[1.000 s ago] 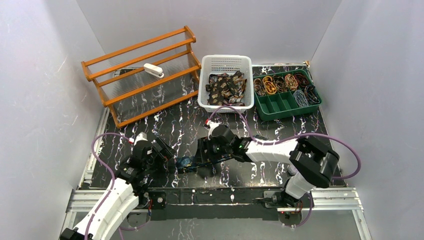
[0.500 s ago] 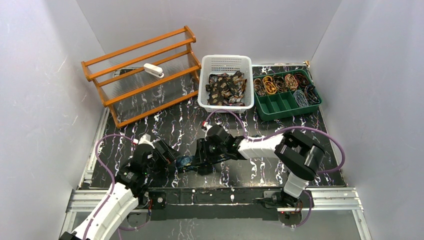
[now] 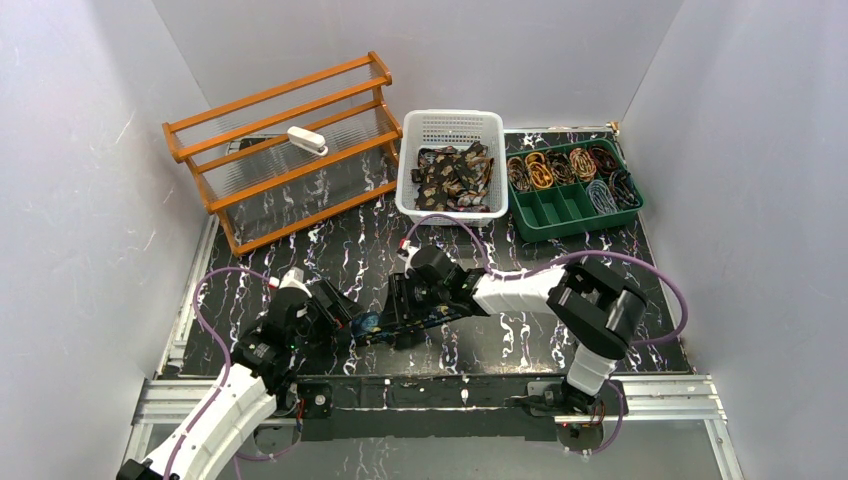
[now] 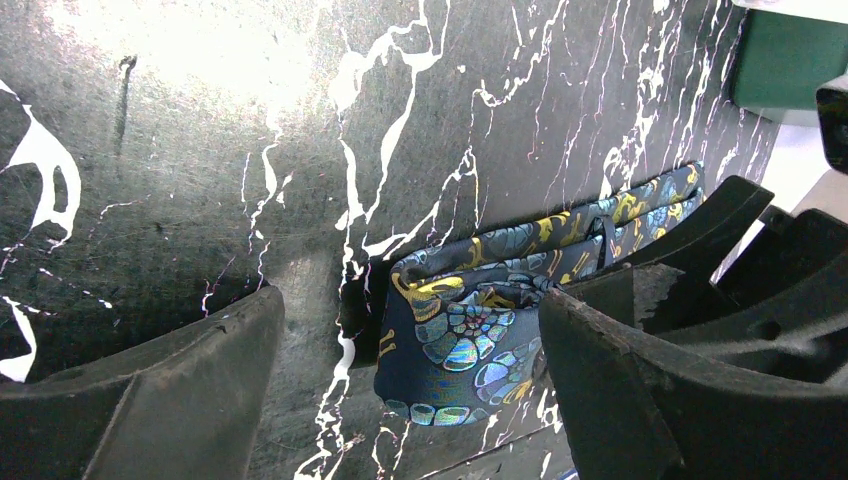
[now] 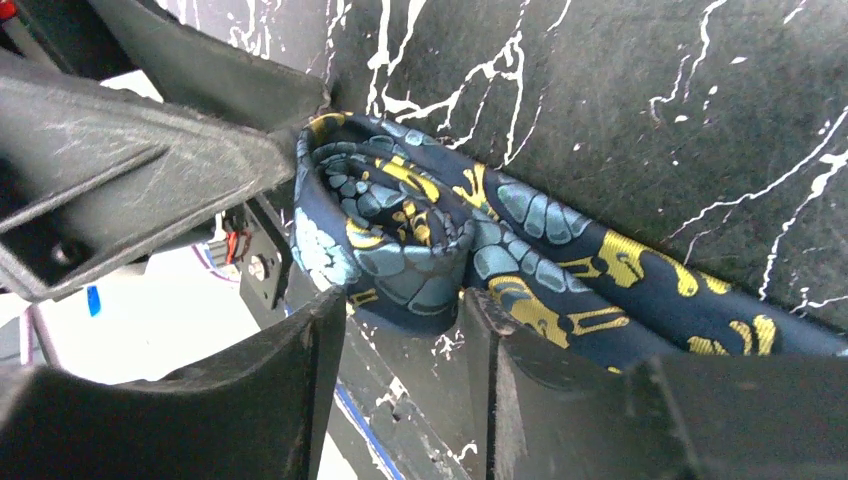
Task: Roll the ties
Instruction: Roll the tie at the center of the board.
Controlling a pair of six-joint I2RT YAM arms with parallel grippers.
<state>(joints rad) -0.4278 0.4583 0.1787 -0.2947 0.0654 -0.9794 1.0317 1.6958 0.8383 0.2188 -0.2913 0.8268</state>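
With your right fingers [image 5: 560,400] clamped on the half-rolled tie [image 5: 400,230] and left fingers [image 4: 150,390] spread wide either side of it, turn evenly along the bench [image 4: 200,150], keeping edges flush.

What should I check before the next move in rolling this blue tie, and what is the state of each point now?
1. Left gripper open: ok.
2. Rolled end of the blue tie lies between the left fingers: ok.
3. Coil compact, with no layer hanging loose: ok in the right wrist view.
4. Right gripper really pinching the rolled end: cannot tell; its fingertips stand at the coil's edge.
5. Unrolled tail flat on the table: ok where visible.
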